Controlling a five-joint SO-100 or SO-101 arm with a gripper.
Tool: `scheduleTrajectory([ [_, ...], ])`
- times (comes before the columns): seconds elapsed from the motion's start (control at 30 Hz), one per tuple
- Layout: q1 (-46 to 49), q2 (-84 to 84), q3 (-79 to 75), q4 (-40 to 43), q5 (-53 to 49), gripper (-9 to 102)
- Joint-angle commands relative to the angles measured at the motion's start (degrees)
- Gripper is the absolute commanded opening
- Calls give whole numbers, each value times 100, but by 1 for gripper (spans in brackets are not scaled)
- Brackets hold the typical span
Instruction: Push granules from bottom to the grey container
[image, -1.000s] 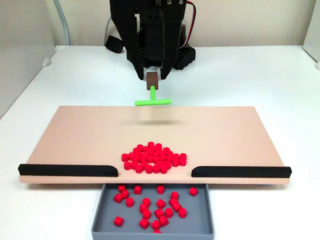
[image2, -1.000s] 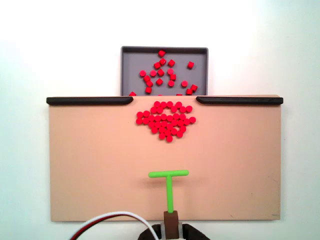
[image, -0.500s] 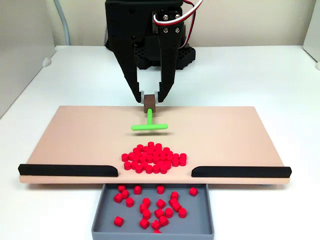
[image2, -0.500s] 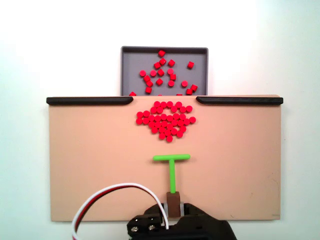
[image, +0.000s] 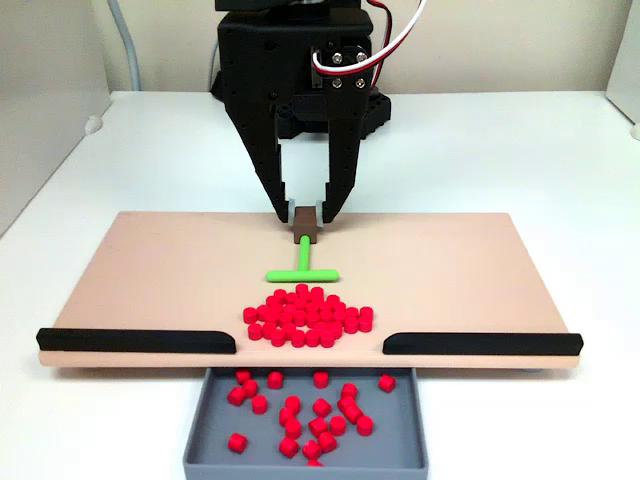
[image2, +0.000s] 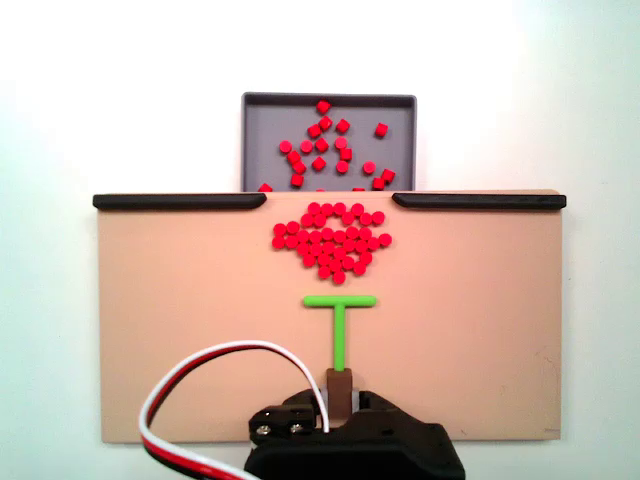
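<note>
The gripper (image: 304, 213) is clenched on the brown block (image: 304, 222) at the top of a green T-shaped pusher (image: 302, 268), its two black fingers closing on the block from either side. In the fixed view from above, the same gripper (image2: 340, 392) sits at the 6 o'clock edge of the tan board (image2: 180, 330), and the pusher (image2: 340, 325) runs straight up from it toward 12 o'clock.

The pusher's stem lies along the 6-to-12 line, and its crossbar lies across that line, from 9 to 3 o'clock. The crossbar is just short of the pile, close to the nearest pieces but apparently not yet touching them.

The granules (image2: 332, 241) on the board form a cluster directly at 12 o'clock from the crossbar, its pointed end facing the pusher and its wide end up against the board's far edge. The cluster is wider than the crossbar, so a straight push looks likely to leave pieces behind on both flanks.

Beyond the cluster, two black strips (image2: 180, 201) line the board's far edge at 10 and 2 o'clock, with a gap between them. The pile sits squarely before that gap. Past it, still at 12 o'clock, lies the grey container (image2: 262, 120), already holding a scatter of red pieces.

So gripper, stem, pile, gap and container stand on one line, and the coming move looks like a plain forward push along it. The white bench (image2: 60, 120) carries everything.
</note>
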Motion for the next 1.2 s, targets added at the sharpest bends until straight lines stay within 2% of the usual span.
scheduleTrajectory([
  [0.0,-35,-185,-132,-35,44,0],
  [1.17,-53,-1081,-1283,-35,-202,0],
])
